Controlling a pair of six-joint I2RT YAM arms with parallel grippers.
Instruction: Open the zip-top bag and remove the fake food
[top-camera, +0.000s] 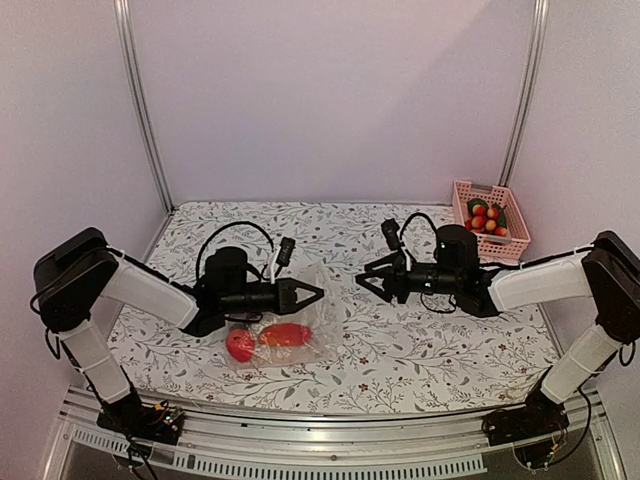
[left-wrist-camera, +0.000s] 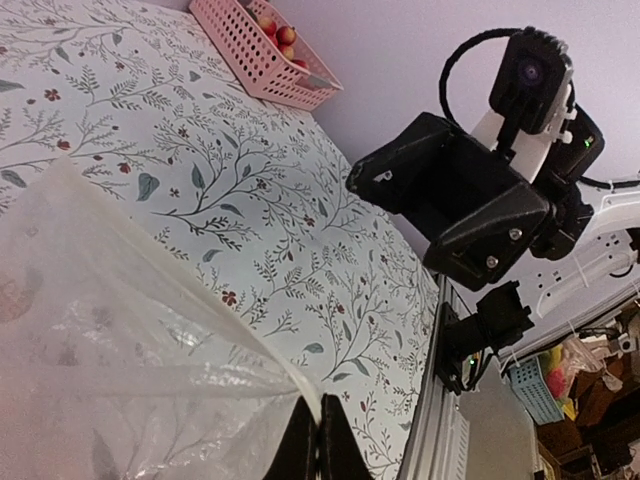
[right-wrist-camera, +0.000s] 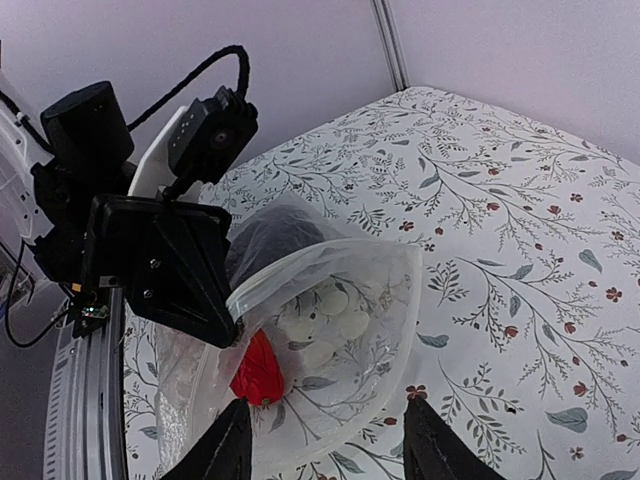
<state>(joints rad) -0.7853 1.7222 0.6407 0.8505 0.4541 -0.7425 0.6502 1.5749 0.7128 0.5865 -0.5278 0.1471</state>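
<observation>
The clear zip-top bag (top-camera: 285, 325) lies on the floral table, left of centre, its mouth gaping wide towards the right wrist camera (right-wrist-camera: 330, 340). My left gripper (top-camera: 318, 294) is shut on the bag's zip edge (left-wrist-camera: 300, 385) and lifts it. Fake food shows inside: a red round piece (top-camera: 240, 344) and an orange-red long piece (top-camera: 286, 334); a red piece (right-wrist-camera: 258, 368) shows through the mouth. My right gripper (top-camera: 362, 281) hangs open a short way right of the bag, its fingertips (right-wrist-camera: 232, 445) apart before the mouth, holding nothing.
A pink slatted basket (top-camera: 462, 200) with several small red, orange and green fruits stands at the back right corner. The metal table rail (top-camera: 320, 430) runs along the near edge. Upright frame posts stand at both back corners.
</observation>
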